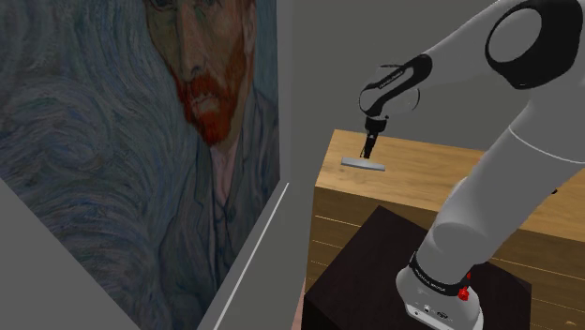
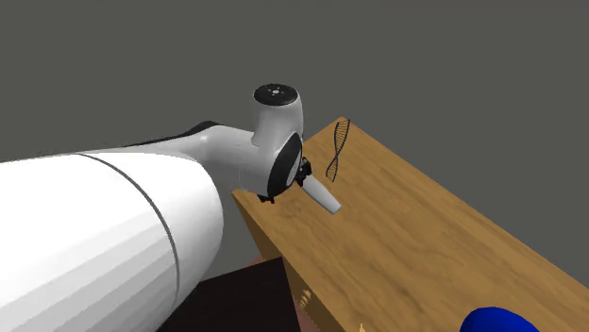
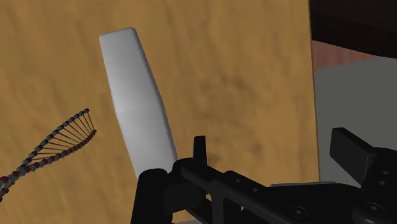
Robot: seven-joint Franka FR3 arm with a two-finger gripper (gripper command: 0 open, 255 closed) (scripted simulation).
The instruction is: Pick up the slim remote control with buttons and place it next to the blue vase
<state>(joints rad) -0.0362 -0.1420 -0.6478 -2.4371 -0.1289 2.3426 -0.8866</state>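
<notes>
You get just the top of the blue vase (image 2: 498,321), cut by the second exterior view's bottom edge. There the arm (image 2: 276,162) hides the far end of the white remote (image 2: 324,197). In the wrist view the helix ornament (image 3: 75,127) runs off the edge. The shoulder view crops the portrait painting (image 1: 178,103) across the face.

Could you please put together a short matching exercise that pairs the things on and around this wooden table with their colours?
Things:
1. remote
2. vase
3. table
4. stand

Colours:
A. blue
B. wood brown
C. pale grey
D. very dark

Pairs: 1-C; 2-A; 3-B; 4-D
</notes>
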